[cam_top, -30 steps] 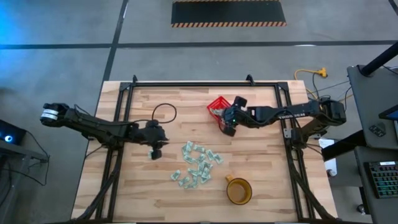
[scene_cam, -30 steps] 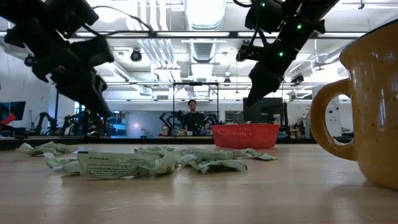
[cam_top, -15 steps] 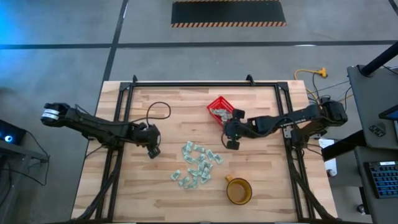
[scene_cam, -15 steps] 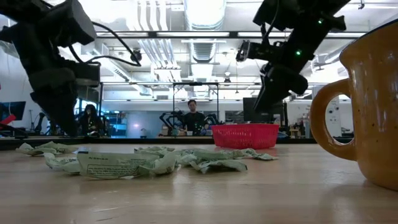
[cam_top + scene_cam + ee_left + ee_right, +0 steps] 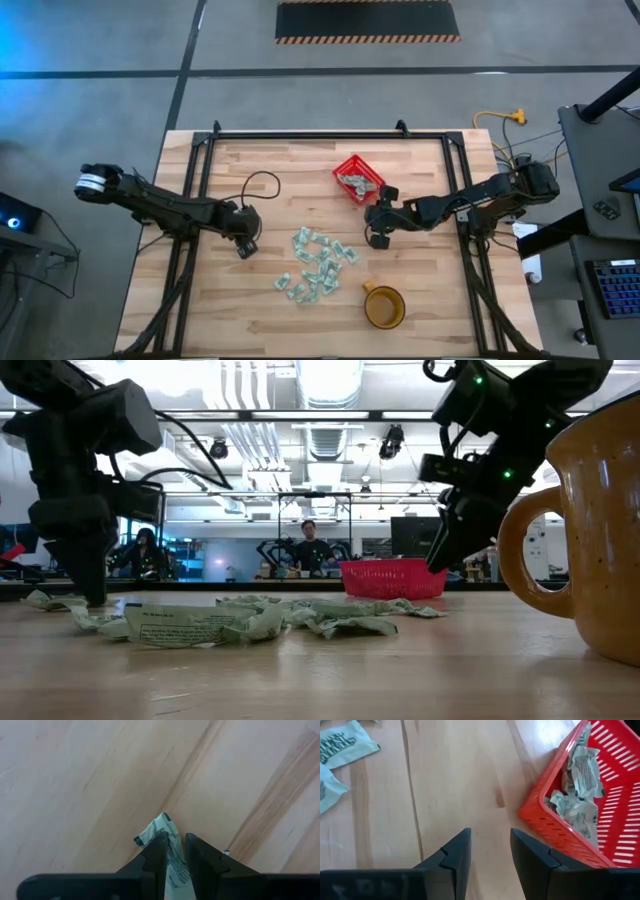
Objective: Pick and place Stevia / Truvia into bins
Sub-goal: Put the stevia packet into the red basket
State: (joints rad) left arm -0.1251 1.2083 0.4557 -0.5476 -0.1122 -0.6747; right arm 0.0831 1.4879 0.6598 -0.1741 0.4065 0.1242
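Several pale green and white sachets [image 5: 318, 265] lie in a loose pile on the wooden table, left of the cup and nearer than the basket; the low view shows the pile of sachets [image 5: 250, 622] flat on the boards. The red basket [image 5: 343, 164] stands beyond the pile with several crumpled sachets [image 5: 580, 785] inside. My left gripper [image 5: 245, 246] is down at the table top by the pile's left edge, part open around one sachet. My right gripper [image 5: 377, 237] hangs open between basket and pile, above bare wood, and holds nothing [image 5: 490, 837]. My left gripper [image 5: 174, 836] does not yet pinch the sachet between its two fingers, coming from above and pointing down. The sachet's crumpled end [image 5: 159, 827] sticks out past the fingertips toward the wood. In the low view the fingertips [image 5: 92, 595] reach table level; the sachet is not lifted yet.
An amber-brown cup [image 5: 384, 307] with a handle stands near the table's near edge, right of the pile, and looms large in the low view [image 5: 600, 530]. A black cable loops on the table by the left arm [image 5: 262, 185]. A person sits far behind the table [image 5: 312, 550].
My right gripper has left the space over the red basket, moving toward the table's near edge and downward. My left gripper has dropped from above the table to the table top at the pile's left side.
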